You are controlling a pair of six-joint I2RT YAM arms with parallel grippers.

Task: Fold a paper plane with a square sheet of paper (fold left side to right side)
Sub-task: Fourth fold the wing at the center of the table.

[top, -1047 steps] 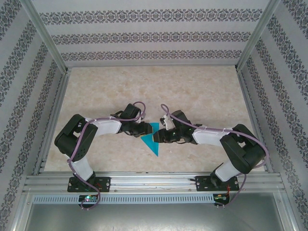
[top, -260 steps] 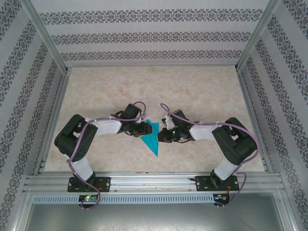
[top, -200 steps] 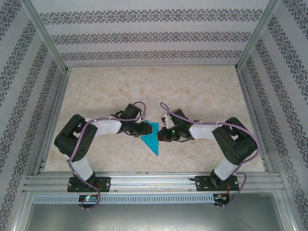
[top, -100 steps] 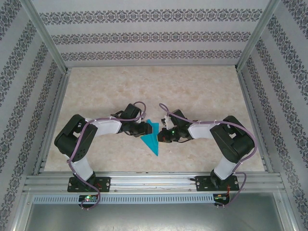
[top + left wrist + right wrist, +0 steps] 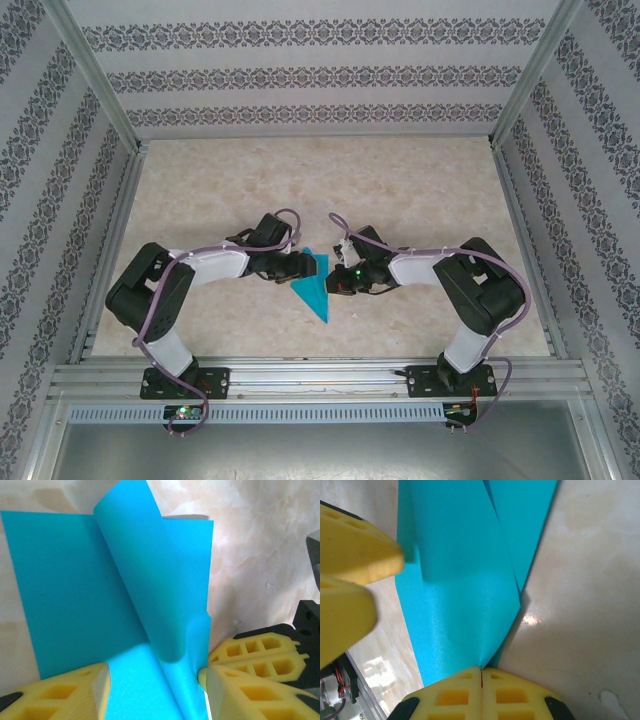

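Observation:
The teal square sheet of paper (image 5: 316,287) lies mid-table, folded into a triangle with its point toward the arms. In the left wrist view one flap of the paper (image 5: 150,580) stands up curled along a crease. My left gripper (image 5: 300,264) comes in from the left, and its jaws (image 5: 155,680) stand open astride the paper's near end, the right fingertip (image 5: 210,677) touching the paper's edge. My right gripper (image 5: 337,283) reaches in from the right. In its wrist view it (image 5: 481,669) is shut on the paper (image 5: 460,595), pinching a corner of the raised layer.
The tabletop (image 5: 400,190) is pale marbled. Patterned walls and metal rails (image 5: 300,378) enclose it. The left gripper's yellow fingers (image 5: 355,555) sit close to the right wrist camera, so the two grippers crowd each other over the paper.
The left gripper's jaws have widened. The left arm's elbow has moved slightly left and the right arm's elbow has drawn inward. The paper stays in place.

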